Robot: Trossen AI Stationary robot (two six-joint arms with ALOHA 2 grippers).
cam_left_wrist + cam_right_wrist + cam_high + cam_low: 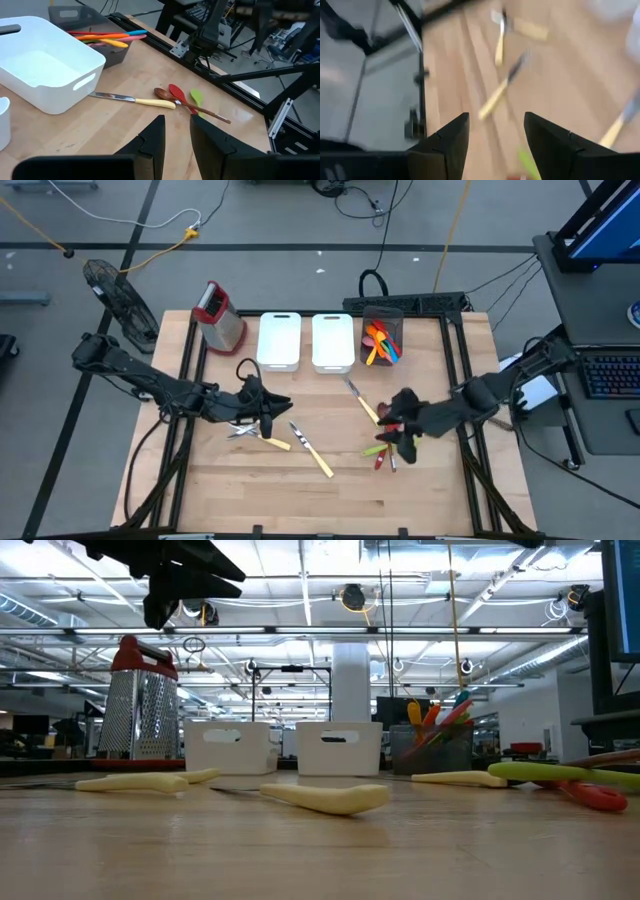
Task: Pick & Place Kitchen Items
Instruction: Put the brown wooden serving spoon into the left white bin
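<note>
Left gripper [272,406] held mid-table with fingers narrowly parted, nothing gripped, right gripper [402,430] poised over red and green utensils [385,450] near the table's right edge, fingers wide, empty, yellow-handled pieces [312,451] scattered on open wood [250,490] between, bright spoons [380,343] stood in the dark bin [383,315] at the far edge.

Utensils [312,450] before bins [305,340]

Counter [250,480] light wood grain, black frame. Two bins [279,340] white; third bin [381,320] dark grey, holding orange, red, blue, pink utensils [381,343]. Grater [220,318] silver, red top. Knives [312,450] silver with pale yellow handles. Spoons [176,93] on counter: red, green, brown wood. Both grippers [268,412] black. Floor grey, yellow cable [165,242].
</note>
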